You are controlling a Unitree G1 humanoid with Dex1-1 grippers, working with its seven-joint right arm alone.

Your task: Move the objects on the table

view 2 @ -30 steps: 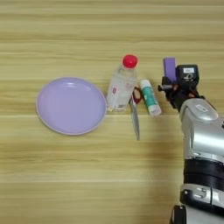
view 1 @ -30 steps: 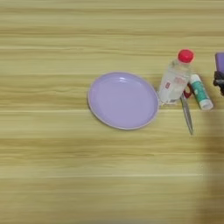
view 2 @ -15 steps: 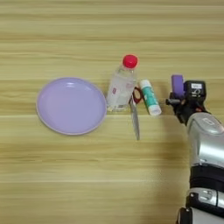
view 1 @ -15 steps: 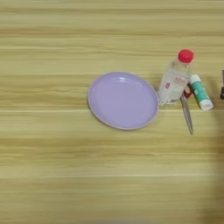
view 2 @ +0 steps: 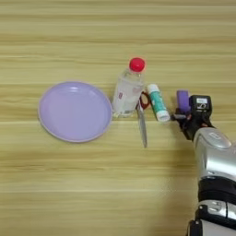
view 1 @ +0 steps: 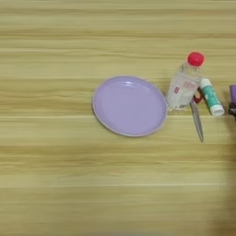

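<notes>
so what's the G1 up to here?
The right arm comes in from the bottom right, with its end effector right at the small purple block, just right of the teal tube. It actually grips the block. The tube lies on the table next to the red-handled scissors and the clear red-capped bottle, which stands upright. The lilac plate to the left holds nothing.
</notes>
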